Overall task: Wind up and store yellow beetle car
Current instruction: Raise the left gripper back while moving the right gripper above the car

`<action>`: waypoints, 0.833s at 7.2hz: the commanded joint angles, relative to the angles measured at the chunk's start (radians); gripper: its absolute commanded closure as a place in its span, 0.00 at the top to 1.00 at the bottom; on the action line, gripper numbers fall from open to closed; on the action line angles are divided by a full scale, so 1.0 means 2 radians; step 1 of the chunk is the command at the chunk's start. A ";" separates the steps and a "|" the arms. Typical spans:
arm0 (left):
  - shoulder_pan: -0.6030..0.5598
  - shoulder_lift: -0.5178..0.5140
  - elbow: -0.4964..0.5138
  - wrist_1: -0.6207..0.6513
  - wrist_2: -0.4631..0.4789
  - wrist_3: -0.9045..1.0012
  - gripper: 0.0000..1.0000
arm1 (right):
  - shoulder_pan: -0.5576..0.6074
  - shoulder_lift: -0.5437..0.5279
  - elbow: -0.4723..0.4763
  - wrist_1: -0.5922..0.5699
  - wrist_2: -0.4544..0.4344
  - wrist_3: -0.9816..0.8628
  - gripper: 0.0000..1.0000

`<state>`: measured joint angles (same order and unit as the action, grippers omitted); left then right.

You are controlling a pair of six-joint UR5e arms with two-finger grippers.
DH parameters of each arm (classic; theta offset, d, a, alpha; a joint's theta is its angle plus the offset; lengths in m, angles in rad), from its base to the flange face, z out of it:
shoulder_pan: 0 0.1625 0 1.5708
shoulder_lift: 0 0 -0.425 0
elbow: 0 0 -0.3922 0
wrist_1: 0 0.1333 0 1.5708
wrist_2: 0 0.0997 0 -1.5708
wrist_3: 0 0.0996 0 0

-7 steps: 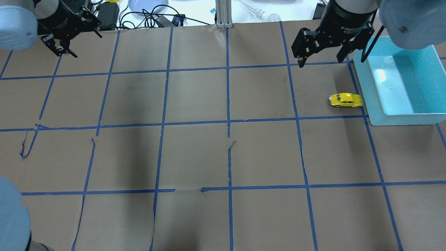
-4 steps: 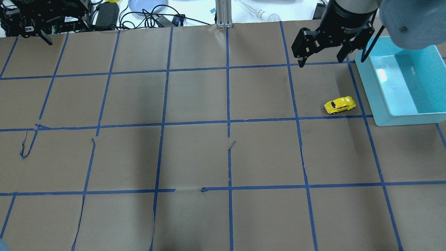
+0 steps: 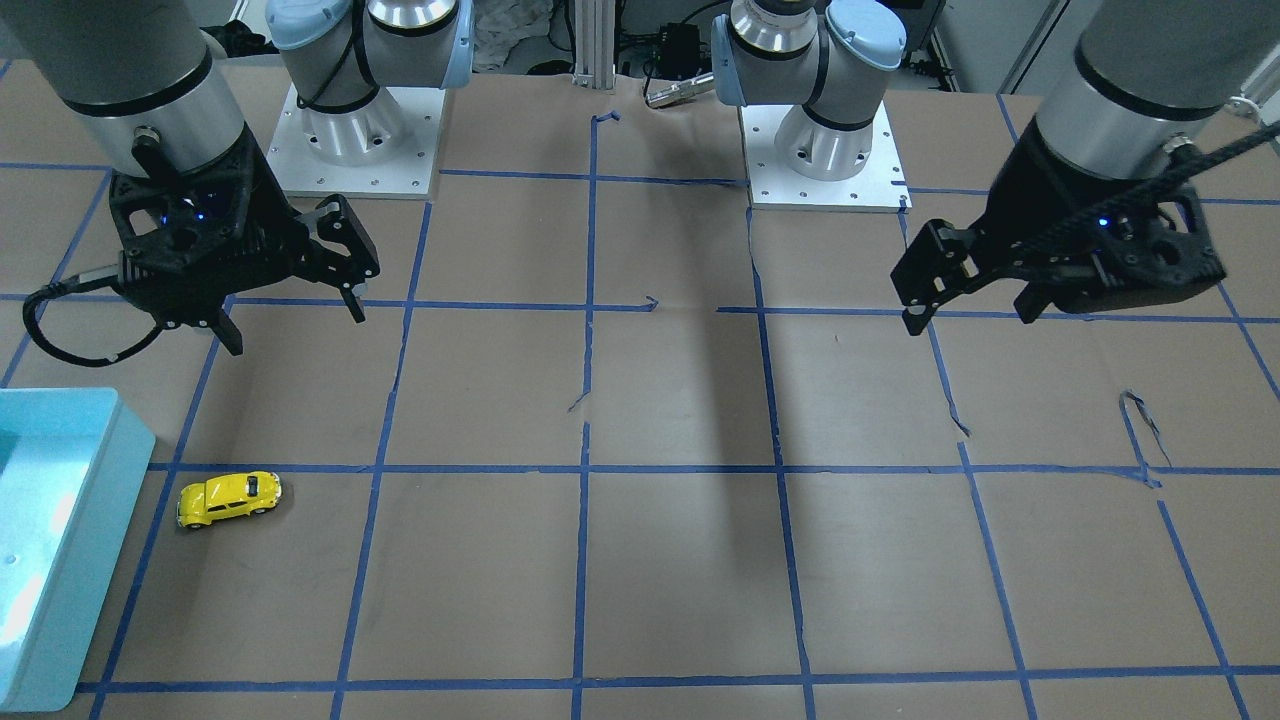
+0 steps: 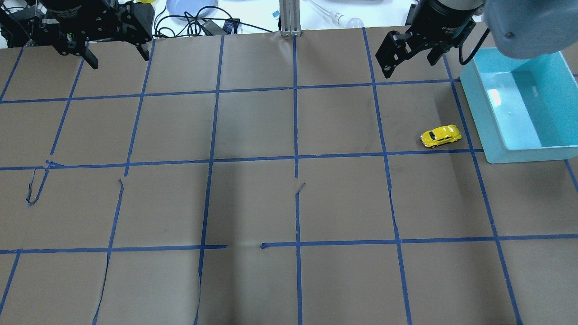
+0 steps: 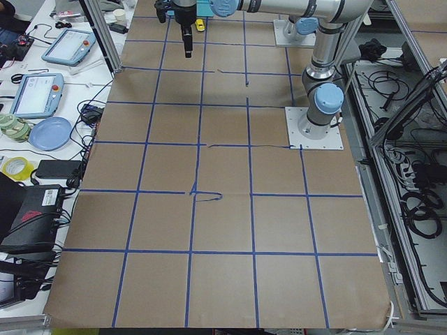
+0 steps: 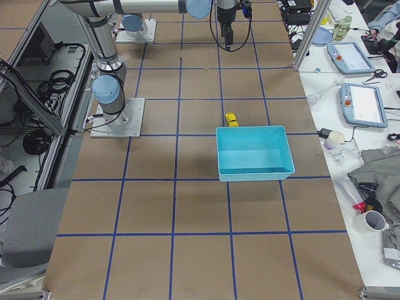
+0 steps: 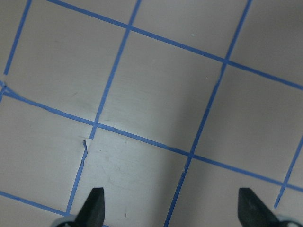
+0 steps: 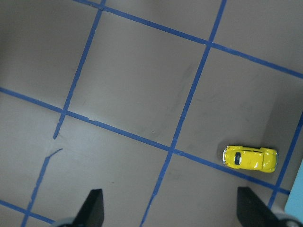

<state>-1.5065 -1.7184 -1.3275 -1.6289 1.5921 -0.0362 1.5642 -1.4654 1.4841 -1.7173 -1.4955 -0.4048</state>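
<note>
Brown paper covers the table [image 4: 253, 203], cut into squares by lines of blue tape [image 4: 295, 135]. My yellow car [image 4: 441, 136] stands on its wheels on that paper, in the square next to the teal bin [image 4: 481, 117]. It sits near the bin's outer wall without touching it, and a tape line runs just alongside it. From my right wrist camera I see the car low on the right side, with a sliver of the bin at the bottom corner. My right gripper [image 3: 297, 330] hangs in the air well apart from the car, its 2 fingers spread wide and gripping nothing. My left gripper [image 3: 970, 318] hangs over the other end of the table, its 2 fingers also spread wide and gripping nothing. Its wrist camera shows only paper and tape below. Beyond the table's far edge lie black cables [image 4: 189, 20] and a pale blue plate [image 4: 192, 6].
</note>
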 commanded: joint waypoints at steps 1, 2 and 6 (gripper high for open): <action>-0.011 0.002 -0.025 0.002 0.002 0.017 1.00 | -0.044 0.015 0.007 0.002 0.004 -0.224 0.96; -0.012 0.003 -0.033 0.002 0.002 0.017 1.00 | -0.076 0.022 0.009 0.006 -0.005 -0.346 0.96; -0.011 0.002 -0.034 0.008 0.002 0.017 1.00 | -0.126 0.100 0.047 -0.052 -0.031 -0.680 0.98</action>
<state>-1.5285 -1.7120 -1.3953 -1.6208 1.5968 -0.0021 1.3235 -1.3115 1.5477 -1.7602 -1.5340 -1.6307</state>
